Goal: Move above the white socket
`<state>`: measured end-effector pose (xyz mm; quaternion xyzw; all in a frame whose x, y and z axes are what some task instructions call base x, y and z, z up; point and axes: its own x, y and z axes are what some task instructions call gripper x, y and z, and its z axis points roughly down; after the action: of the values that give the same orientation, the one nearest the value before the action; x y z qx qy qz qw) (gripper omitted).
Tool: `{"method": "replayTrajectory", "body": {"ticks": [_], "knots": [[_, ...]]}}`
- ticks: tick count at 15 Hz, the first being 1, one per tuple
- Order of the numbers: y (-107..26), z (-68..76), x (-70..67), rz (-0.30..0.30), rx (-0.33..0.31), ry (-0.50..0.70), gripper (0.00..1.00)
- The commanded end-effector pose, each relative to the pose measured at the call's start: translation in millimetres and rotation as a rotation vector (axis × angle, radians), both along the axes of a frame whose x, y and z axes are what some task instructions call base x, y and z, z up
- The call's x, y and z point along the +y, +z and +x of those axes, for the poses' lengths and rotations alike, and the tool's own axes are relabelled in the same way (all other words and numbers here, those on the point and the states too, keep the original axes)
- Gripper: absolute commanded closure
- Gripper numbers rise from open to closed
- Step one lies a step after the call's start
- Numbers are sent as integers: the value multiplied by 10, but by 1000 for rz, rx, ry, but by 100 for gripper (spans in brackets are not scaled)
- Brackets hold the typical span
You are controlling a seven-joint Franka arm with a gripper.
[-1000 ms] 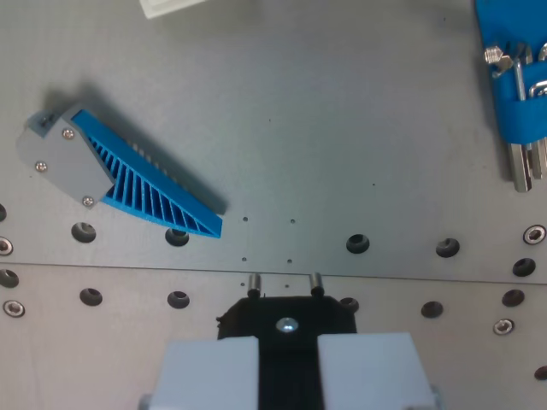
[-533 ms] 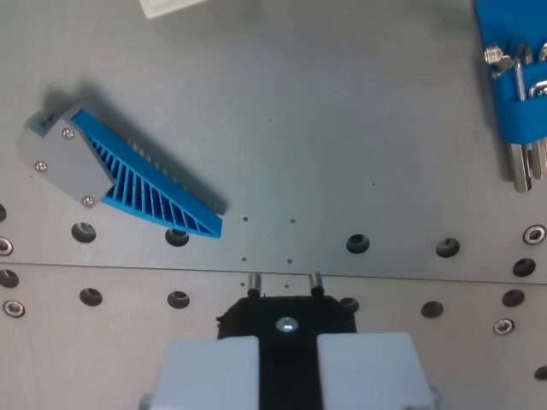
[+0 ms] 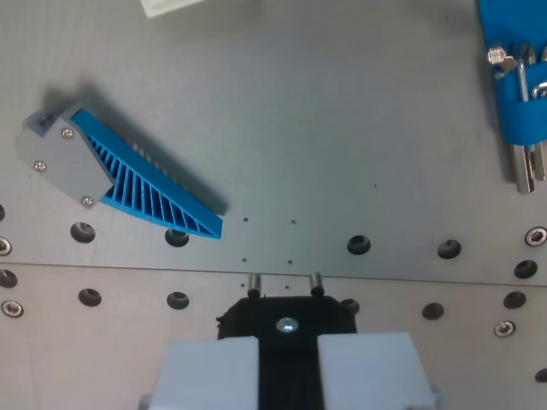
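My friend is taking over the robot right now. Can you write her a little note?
Gripper: holding a black plug, its two pins pointing out front; fingers shut on it.
White socket: only a corner shows, at the wrist view's top edge, left of centre.
Blue fan part lies at left, hex keys at right.
Done: nothing visible yet.
Left: move up over the socket.

Workshop bench, drilled metal plate (image 3: 342, 128), hex keys (image 3: 523, 102)
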<state>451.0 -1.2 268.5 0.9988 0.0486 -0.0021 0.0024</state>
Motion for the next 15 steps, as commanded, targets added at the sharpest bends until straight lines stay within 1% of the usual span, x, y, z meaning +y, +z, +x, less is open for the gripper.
{"method": "replayTrajectory", "body": {"ticks": [1,9,15], "knots": [[-73,64,29,9,-19,34,100],[-253,190,95,22,-6,81,100],[-457,316,170,37,4,121,100]]}}
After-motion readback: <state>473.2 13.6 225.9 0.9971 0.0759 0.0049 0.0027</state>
